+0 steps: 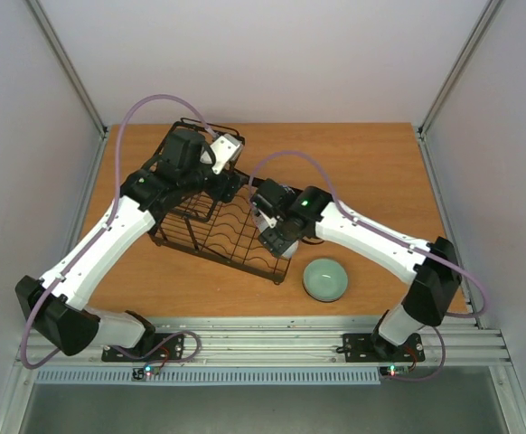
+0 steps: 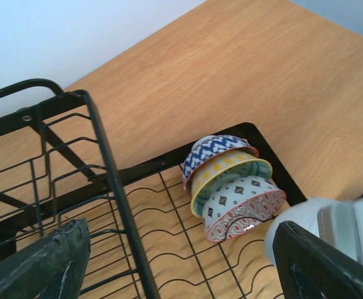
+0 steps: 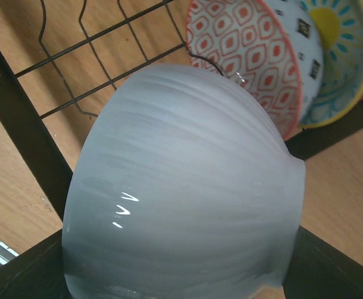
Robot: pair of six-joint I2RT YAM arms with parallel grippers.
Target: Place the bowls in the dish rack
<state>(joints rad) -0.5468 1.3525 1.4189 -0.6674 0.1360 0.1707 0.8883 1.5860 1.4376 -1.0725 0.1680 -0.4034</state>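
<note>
The left gripper [image 2: 181,249] hangs wide and empty over the dish rack [image 1: 211,233]. In the rack's corner three bowls stand on edge together: a blue zigzag bowl [image 2: 214,149], a yellow-dotted bowl [image 2: 228,171] and a red-patterned bowl [image 2: 241,208]. Just beside them the right gripper [image 3: 176,269] clamps a plain white bowl [image 3: 181,199] above the wires. A pale green bowl [image 1: 324,278] sits on the worktop [image 1: 371,172], right of the rack.

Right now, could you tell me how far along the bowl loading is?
Done: a blue bowl, a yellow bowl and a red-and-white bowl stand on edge in the dish rack. In hand: the right gripper holds a plain white bowl over the rack beside them. Remaining: the pale green bowl sits on the table, outside the rack; the left gripper is open and empty.
</note>
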